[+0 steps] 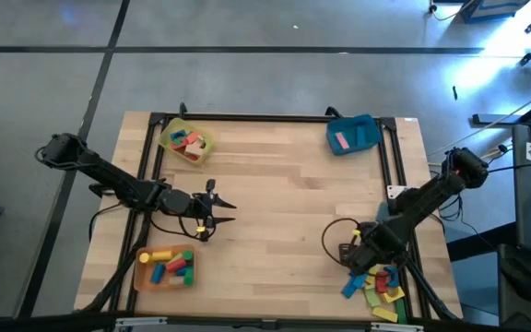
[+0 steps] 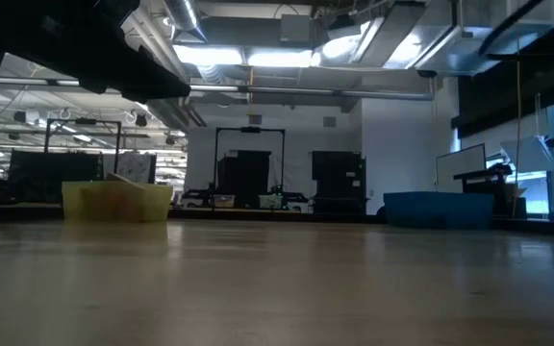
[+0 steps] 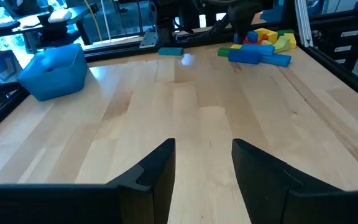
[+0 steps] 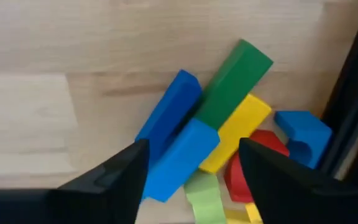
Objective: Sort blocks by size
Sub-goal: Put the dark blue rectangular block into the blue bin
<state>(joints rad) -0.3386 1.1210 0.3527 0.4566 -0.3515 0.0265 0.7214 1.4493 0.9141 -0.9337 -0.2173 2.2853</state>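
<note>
A pale wooden table [image 1: 275, 203] with a black frame stands on a grey workshop floor, with a dim hall of shelves and monitors behind it. The right gripper [image 4: 191, 165] hangs low over a loose pile of blocks [image 1: 376, 284] at the near right corner, its two dark fingers spread apart with nothing between them; directly under the gap lie a blue bar [image 4: 182, 158], a second blue bar [image 4: 169, 115] alongside it, a green bar [image 4: 232, 84] and a yellow bar [image 4: 238, 130], all leaning against each other, with a red piece [image 4: 244, 165] and a blue arch [image 4: 303, 137] just beyond. The left gripper [image 3: 204, 165] waits over bare wood at the table's left side, fingers parted and holding nothing. Just beside it, toward the near edge, an orange tray [image 1: 142, 275] holds several blocks. Farther off, at the far edge, a yellow tray [image 1: 168, 135] carries a few pieces, and well away across the table a blue tray [image 1: 367, 129] holds a pink block [image 1: 341, 140].
</note>
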